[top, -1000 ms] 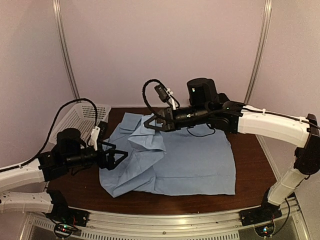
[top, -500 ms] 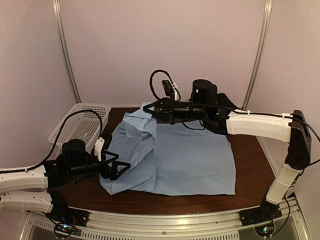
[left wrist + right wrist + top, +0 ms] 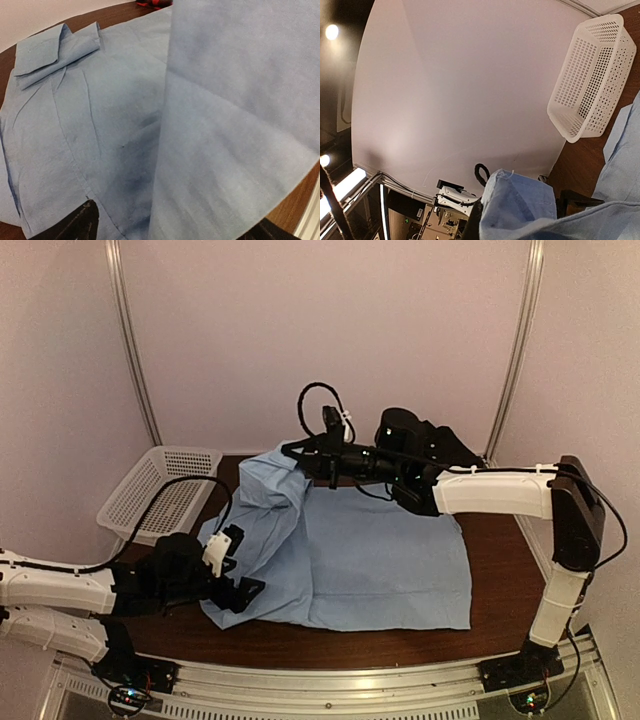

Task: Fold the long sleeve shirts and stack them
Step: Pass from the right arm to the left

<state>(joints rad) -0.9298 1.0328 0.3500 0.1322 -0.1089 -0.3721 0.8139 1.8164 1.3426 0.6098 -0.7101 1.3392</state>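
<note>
Gripping raised edge of light blue shirt (image 3: 380, 560), right claw (image 3: 297, 458), left claw (image 3: 243, 592) spread wide, white basket (image 3: 150, 490) alongside

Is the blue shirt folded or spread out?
Mostly spread: the light blue shirt lies flat on the table, only its far left corner lifted up.

Left gripper (image 3: 240, 590) low, jaws apart — right gripper (image 3: 297, 454) raised, seemingly clamped
</note>
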